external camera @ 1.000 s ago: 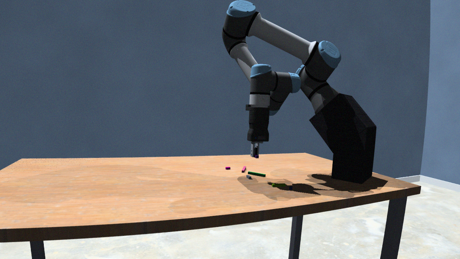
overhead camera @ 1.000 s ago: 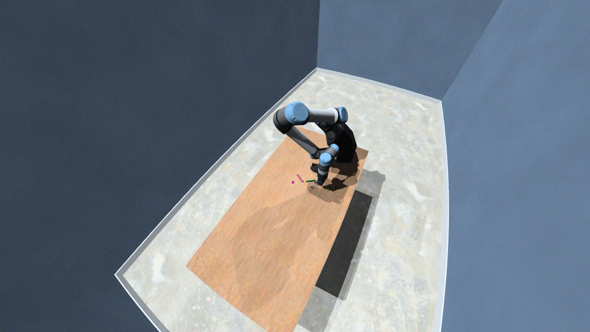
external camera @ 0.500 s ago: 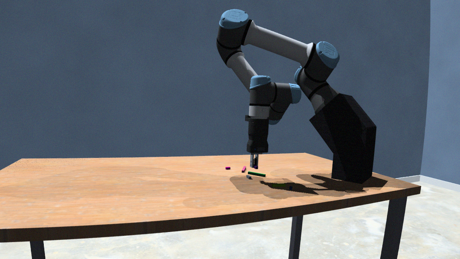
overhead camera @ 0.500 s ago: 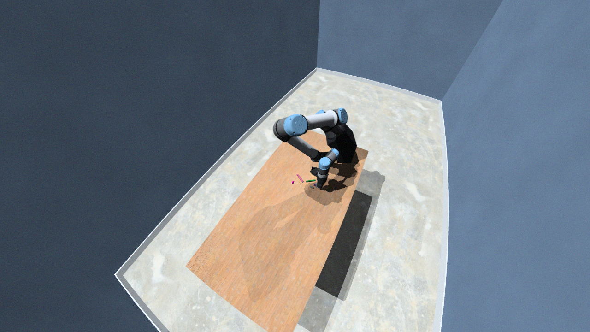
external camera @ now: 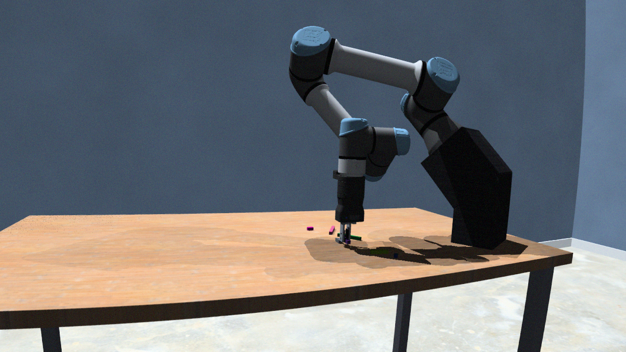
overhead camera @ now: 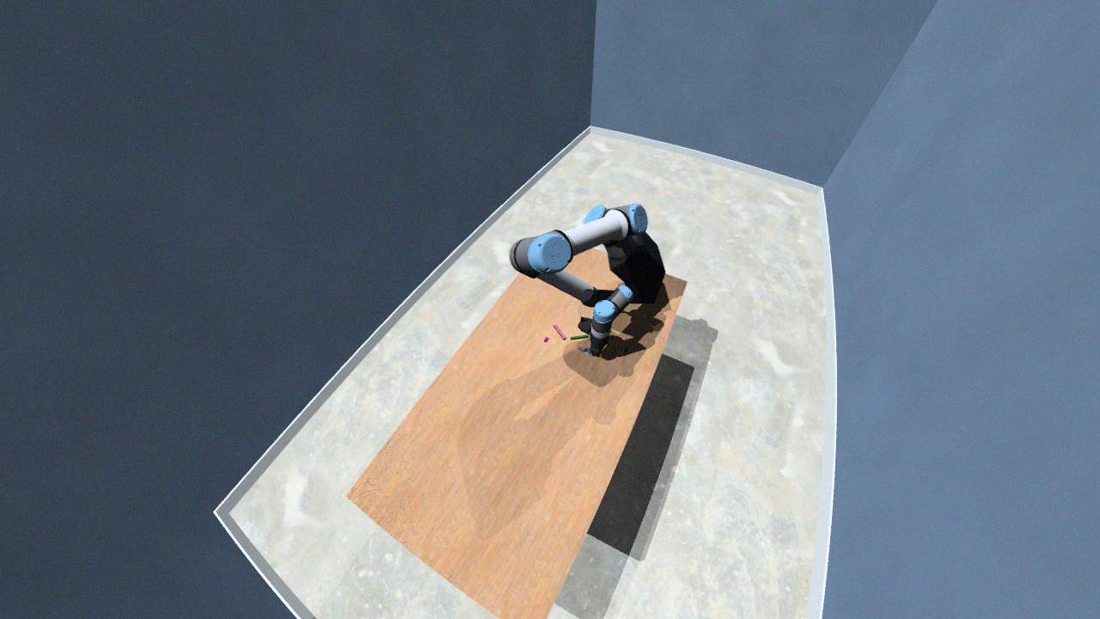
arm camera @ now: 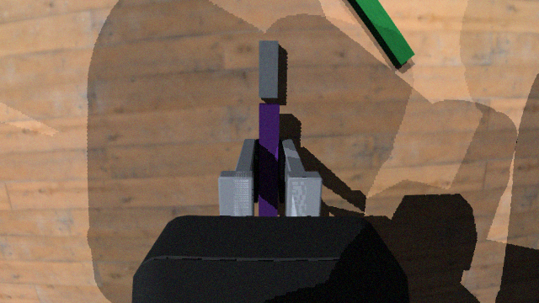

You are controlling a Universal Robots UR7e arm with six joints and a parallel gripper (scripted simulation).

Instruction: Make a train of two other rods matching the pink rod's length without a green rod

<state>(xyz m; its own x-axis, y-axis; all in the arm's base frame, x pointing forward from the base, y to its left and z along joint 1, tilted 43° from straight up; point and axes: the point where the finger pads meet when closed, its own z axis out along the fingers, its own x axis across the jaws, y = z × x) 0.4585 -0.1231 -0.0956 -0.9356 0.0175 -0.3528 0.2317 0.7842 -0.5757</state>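
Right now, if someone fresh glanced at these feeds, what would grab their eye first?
The gripper low over the table, shut on the purple rod, whose far end lines up with the grey rod lying just ahead. Next, the bright green rod lying slanted beyond, to the upper right in the wrist view, apart from that pair.
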